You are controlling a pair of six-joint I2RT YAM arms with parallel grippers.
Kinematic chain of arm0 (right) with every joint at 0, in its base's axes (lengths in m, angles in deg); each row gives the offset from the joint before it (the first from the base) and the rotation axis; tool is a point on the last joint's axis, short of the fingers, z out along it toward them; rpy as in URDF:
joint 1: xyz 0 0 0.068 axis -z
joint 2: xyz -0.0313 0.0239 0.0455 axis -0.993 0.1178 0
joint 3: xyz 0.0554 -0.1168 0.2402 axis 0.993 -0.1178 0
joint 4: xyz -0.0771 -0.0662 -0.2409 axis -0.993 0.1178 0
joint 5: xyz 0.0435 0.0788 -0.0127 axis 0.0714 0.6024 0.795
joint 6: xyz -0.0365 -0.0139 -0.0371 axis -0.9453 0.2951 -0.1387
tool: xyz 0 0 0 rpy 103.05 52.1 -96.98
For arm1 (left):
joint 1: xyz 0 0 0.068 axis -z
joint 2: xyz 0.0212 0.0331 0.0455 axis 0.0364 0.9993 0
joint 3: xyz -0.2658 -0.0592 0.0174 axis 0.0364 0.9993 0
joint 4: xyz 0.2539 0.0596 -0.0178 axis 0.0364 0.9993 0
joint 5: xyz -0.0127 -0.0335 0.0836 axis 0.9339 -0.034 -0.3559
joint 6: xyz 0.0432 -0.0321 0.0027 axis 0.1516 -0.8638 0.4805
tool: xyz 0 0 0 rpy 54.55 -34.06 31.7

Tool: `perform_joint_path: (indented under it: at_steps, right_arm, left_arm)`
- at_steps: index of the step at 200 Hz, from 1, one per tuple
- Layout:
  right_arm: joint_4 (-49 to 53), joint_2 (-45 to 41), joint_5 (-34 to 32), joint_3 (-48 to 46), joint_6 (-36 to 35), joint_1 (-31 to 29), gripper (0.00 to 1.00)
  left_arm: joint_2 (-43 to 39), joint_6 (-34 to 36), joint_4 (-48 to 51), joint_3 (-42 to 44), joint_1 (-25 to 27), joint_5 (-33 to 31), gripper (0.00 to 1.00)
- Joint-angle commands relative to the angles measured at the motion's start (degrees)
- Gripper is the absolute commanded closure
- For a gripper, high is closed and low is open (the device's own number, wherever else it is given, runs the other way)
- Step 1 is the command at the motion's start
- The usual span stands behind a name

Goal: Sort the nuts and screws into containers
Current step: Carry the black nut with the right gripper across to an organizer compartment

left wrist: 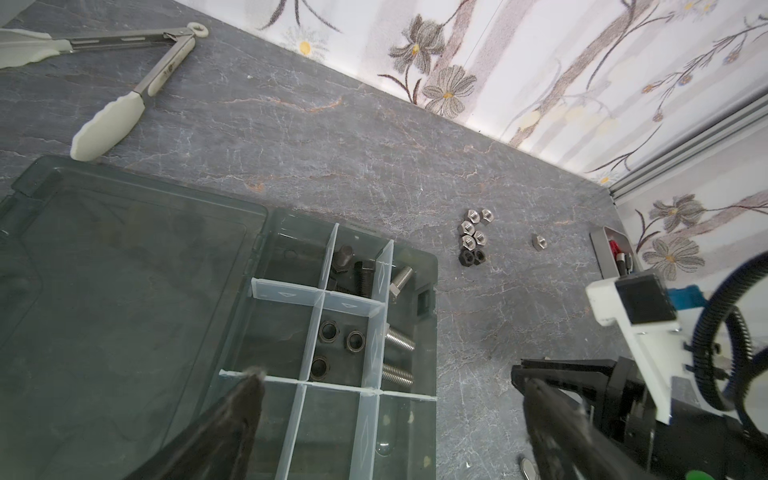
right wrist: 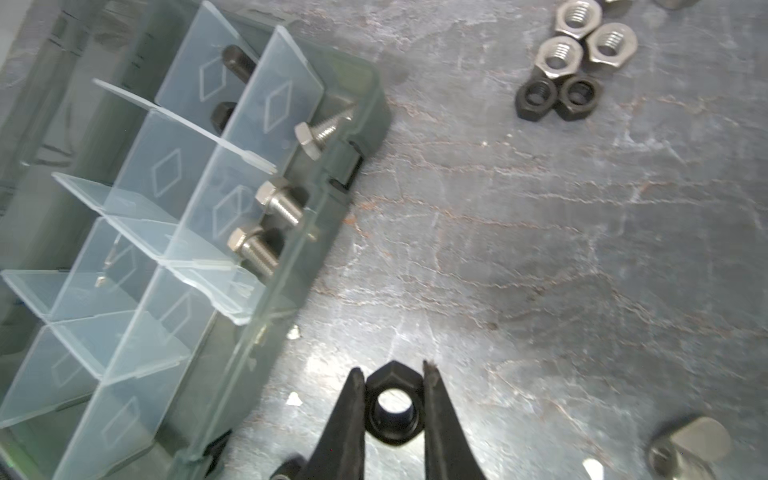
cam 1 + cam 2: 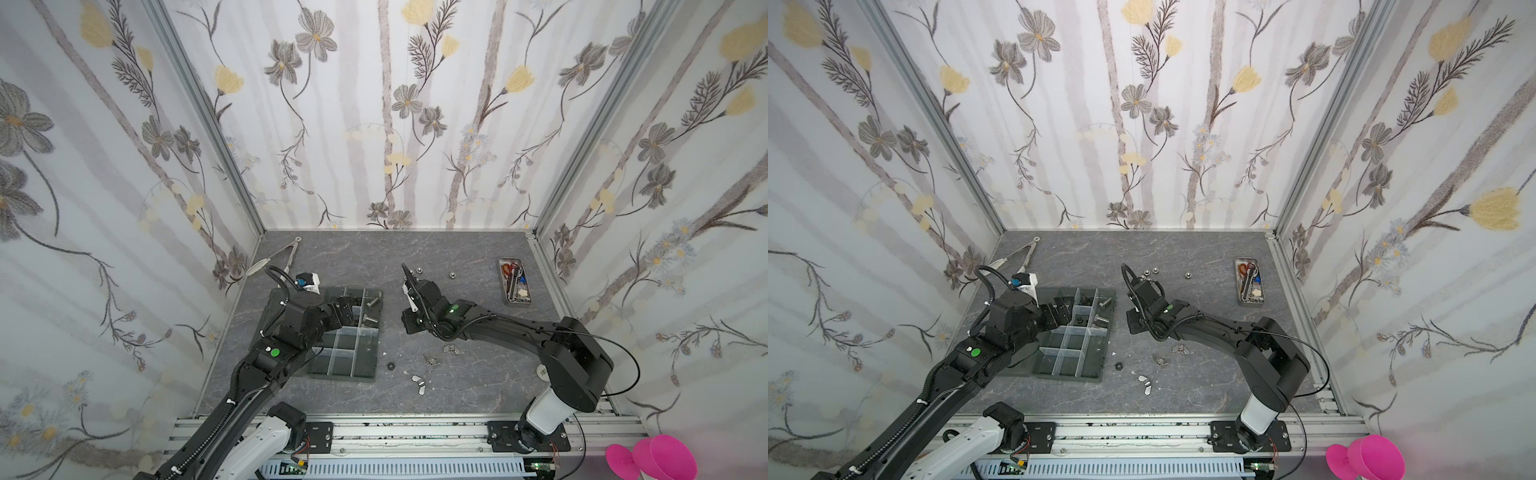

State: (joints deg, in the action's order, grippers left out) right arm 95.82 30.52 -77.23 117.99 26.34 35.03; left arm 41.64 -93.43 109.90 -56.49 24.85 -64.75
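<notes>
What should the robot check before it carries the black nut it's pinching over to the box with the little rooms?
1. Grip: the right end effector pinches the black nut on two sides: ok.
2. Nut lifted clear of the table: cannot tell.
3. Room left in the cell with three black nuts: ok.
4. Lid of the organiser tray lying open: ok.
5. Way in clear: the left end effector hangs open over the tray, probably close to that cell: not ok.
</notes>
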Motion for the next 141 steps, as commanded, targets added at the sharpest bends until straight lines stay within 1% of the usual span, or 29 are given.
perform_joint_path:
  at_steps: [1, 46, 73, 96, 141]
  right_arm:
    - [-1.7, 2.3, 5.1, 3.8, 0.7, 0.0, 0.86]
    - [-1.7, 9.0, 8.9, 11.9, 1.7, -0.4, 0.86]
    - [0.1, 13.0, 9.4, 17.2, 1.5, -1.4, 0.86]
    - [2.6, 16.8, 9.4, 22.5, 0.9, -2.5, 0.86]
    - [5.1, 22.3, 10.2, 30.0, 0.7, -4.0, 0.86]
  left_arm:
    - [-1.5, 1.7, -0.1, -0.2, 0.0, 0.7, 0.00]
    - [-2.4, 4.2, 2.2, -1.4, -0.1, 1.0, 0.00]
    - [-3.7, 4.8, 2.0, -0.9, -0.1, 0.3, 0.00]
    - [-4.5, 4.5, 0.7, 0.5, -0.1, 0.8, 0.00]
    - [-5.4, 5.2, 0.6, 0.8, -0.1, 0.1, 0.00]
